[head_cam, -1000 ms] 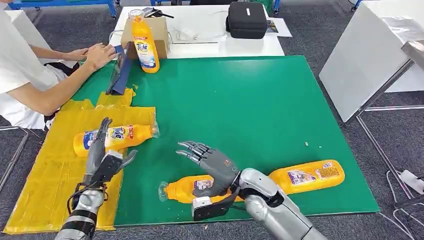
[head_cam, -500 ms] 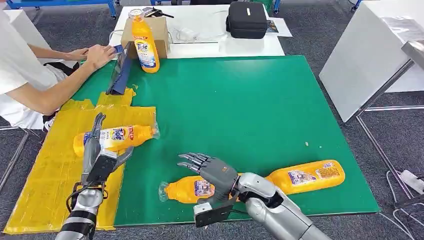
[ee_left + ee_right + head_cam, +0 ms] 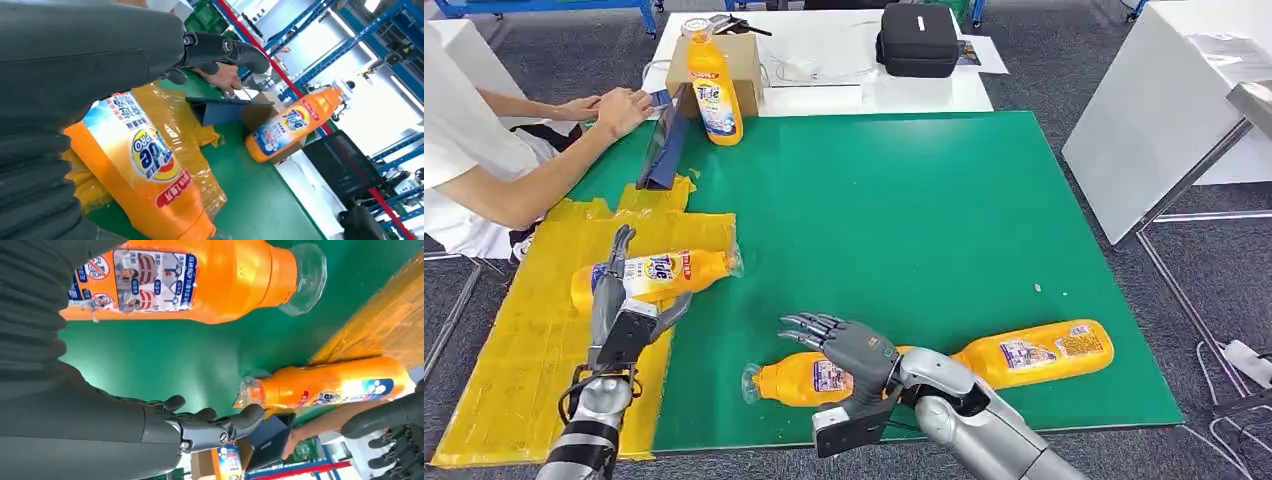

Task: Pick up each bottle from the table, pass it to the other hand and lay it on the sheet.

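Note:
One orange bottle [image 3: 664, 274] [image 3: 145, 170] lies on the yellow sheet [image 3: 524, 350]. My left hand [image 3: 624, 318] hovers just at its near side, fingers spread and holding nothing. A second orange bottle [image 3: 796, 381] [image 3: 190, 280] lies on the green mat near the front edge, cap to the left. My right hand [image 3: 852, 348] [image 3: 200, 430] is spread over its body, open; contact is unclear. A third bottle [image 3: 1039, 352] lies to the right behind my right forearm. A fourth bottle [image 3: 711, 90] [image 3: 292, 122] stands upright at the mat's far left.
A person's hand [image 3: 619, 108] rests by a dark tablet stand [image 3: 662, 145] at the mat's far left. A cardboard box [image 3: 744, 60] and a black case [image 3: 917, 38] sit on the white table behind. A white table [image 3: 1164, 110] stands to the right.
My right hand has come down closer over the near bottle. My left hand has drawn back a little from the bottle on the sheet.

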